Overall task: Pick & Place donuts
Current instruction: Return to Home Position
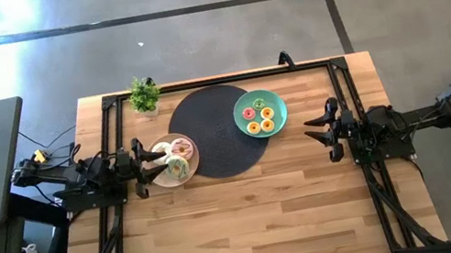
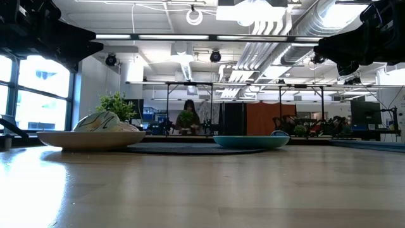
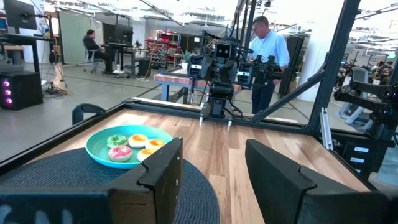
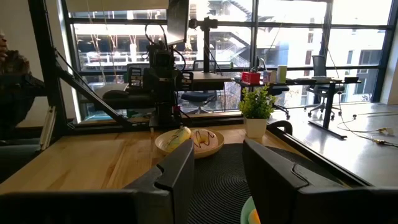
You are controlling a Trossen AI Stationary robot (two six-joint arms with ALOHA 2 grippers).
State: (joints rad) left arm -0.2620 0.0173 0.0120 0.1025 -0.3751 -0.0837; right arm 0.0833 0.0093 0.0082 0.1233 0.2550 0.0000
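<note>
Both grippers hang empty above the light wooden desk (image 1: 252,224), fingers spread with nothing between them. That fits a job that looks finished, with only the arms left to park.

The left gripper (image 1: 154,156) is near the desk's left edge. From above, its released fingers overlap the left side of the round beige plate (image 1: 193,155). That plate carries the larger frosted ring donuts (image 1: 178,164), piled close together in cream, pink and green.

The right gripper (image 1: 314,129) is near the right edge. It points at the round teal plate (image 1: 242,124) but stands well apart from it.

On the teal plate lie the small toy ring donuts (image 1: 266,114), about five in green, pink and yellow-orange, flat and side by side in one layer.

Each plate straddles one side of the round black woven mat (image 1: 218,137), toward the desk's far edge. That probably puts one plate within easy reach of each arm. The split looks like a sort by size, big rings on beige and tiny ones on teal.

A small potted green plant (image 1: 144,94) stands at the far left corner, clear of both arms.
</note>
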